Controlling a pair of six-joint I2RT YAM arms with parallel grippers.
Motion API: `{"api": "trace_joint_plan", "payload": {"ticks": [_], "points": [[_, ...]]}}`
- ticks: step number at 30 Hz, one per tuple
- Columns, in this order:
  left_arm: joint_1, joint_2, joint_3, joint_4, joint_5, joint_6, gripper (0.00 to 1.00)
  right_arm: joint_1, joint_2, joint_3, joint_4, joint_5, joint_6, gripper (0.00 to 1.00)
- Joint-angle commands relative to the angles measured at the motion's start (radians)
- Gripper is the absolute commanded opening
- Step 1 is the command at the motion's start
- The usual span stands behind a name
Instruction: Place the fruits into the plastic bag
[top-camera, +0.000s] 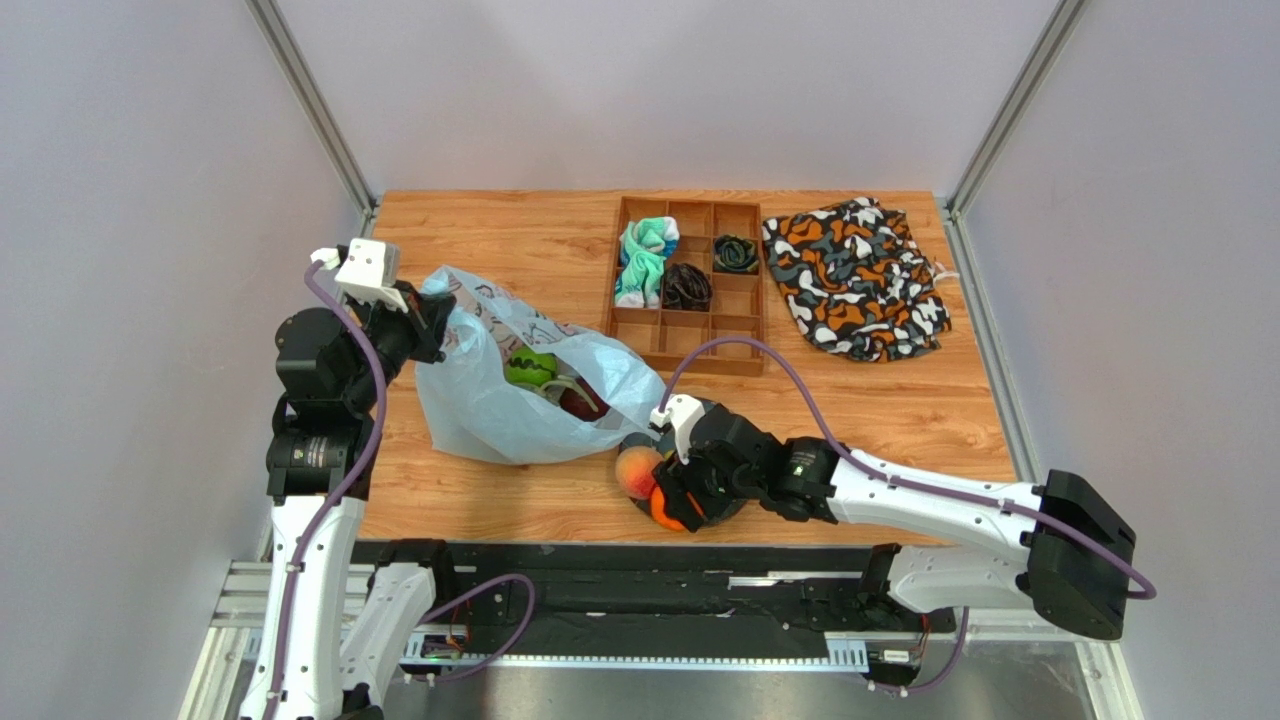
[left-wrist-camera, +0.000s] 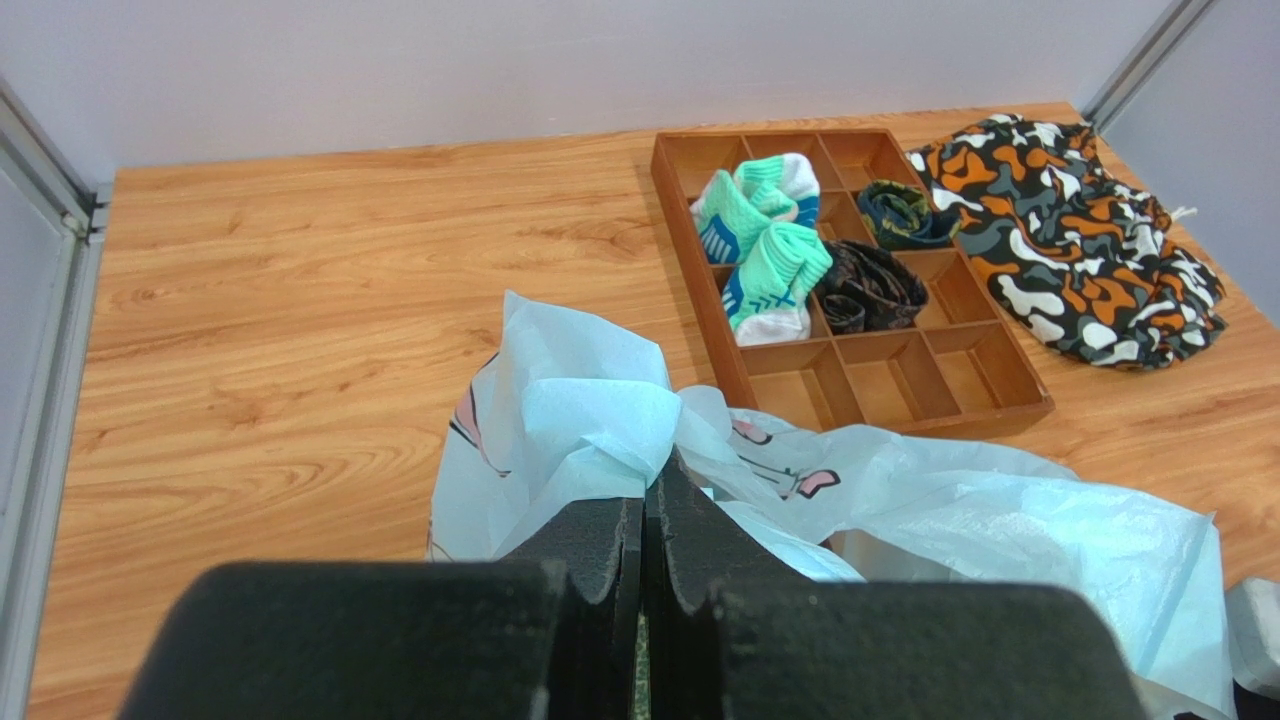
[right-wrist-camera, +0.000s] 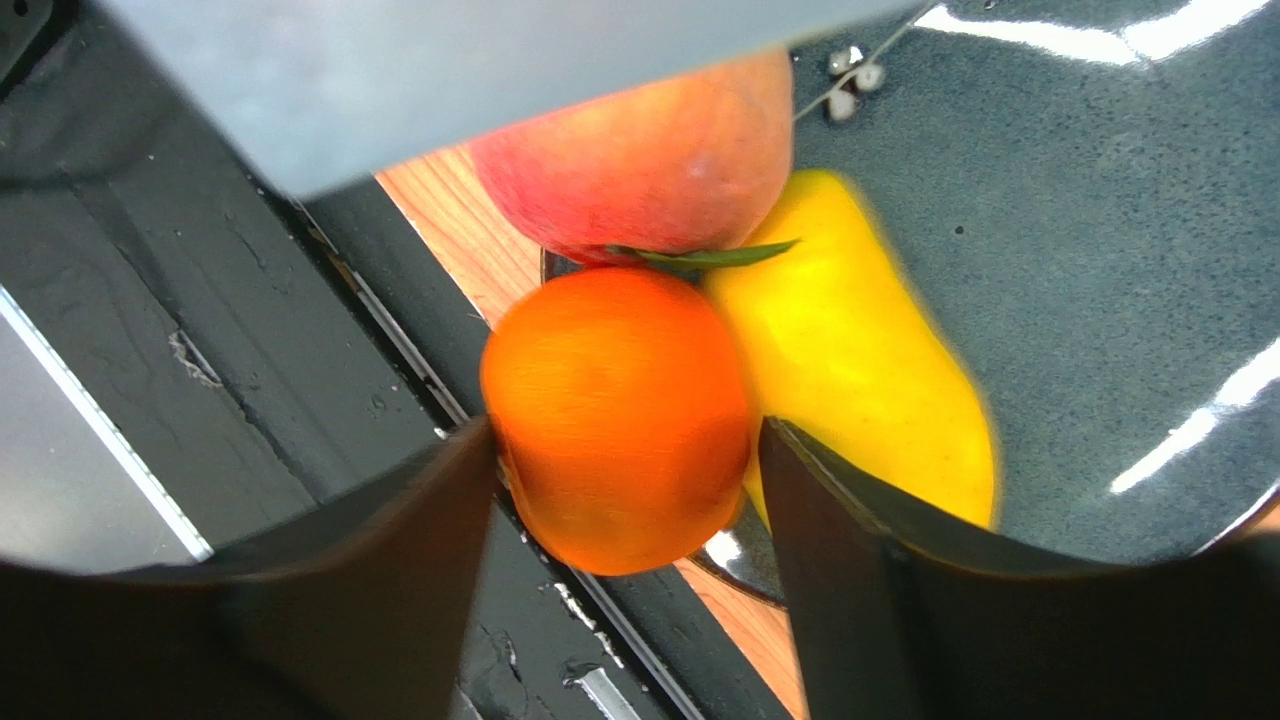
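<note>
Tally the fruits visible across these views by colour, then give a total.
Orange fruit: 1
Pink-red fruit: 1
Yellow fruit: 1
Green fruit, in the plastic bag: 1
Dark red fruit, in the bag: 1
Total: 5

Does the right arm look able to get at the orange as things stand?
Probably yes. The right gripper has its jaws on either side of the orange, with nothing between. The peach and yellow mango crowd it closely. Whether the jaws are pressing on it is unclear.
</note>
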Motion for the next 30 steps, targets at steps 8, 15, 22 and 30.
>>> {"api": "trace_joint_plan", "payload": {"ticks": [8, 15, 22, 30], "points": [[-0.005, 0.002, 0.006, 0.016, 0.003, -0.013, 0.0, 0.006, -0.015, 0.011, -0.003, 0.046, -0.012, 0.45], [-0.005, -0.001, 0.006, 0.014, 0.003, -0.013, 0.0, 0.008, -0.067, 0.045, -0.023, 0.069, -0.02, 0.33], [-0.003, -0.003, 0.006, 0.013, 0.002, -0.011, 0.0, -0.008, -0.118, 0.092, -0.051, 0.104, -0.032, 0.29], [-0.005, -0.004, 0.006, 0.014, 0.002, -0.011, 0.0, -0.138, -0.162, 0.077, -0.062, 0.07, -0.043, 0.27]]}}
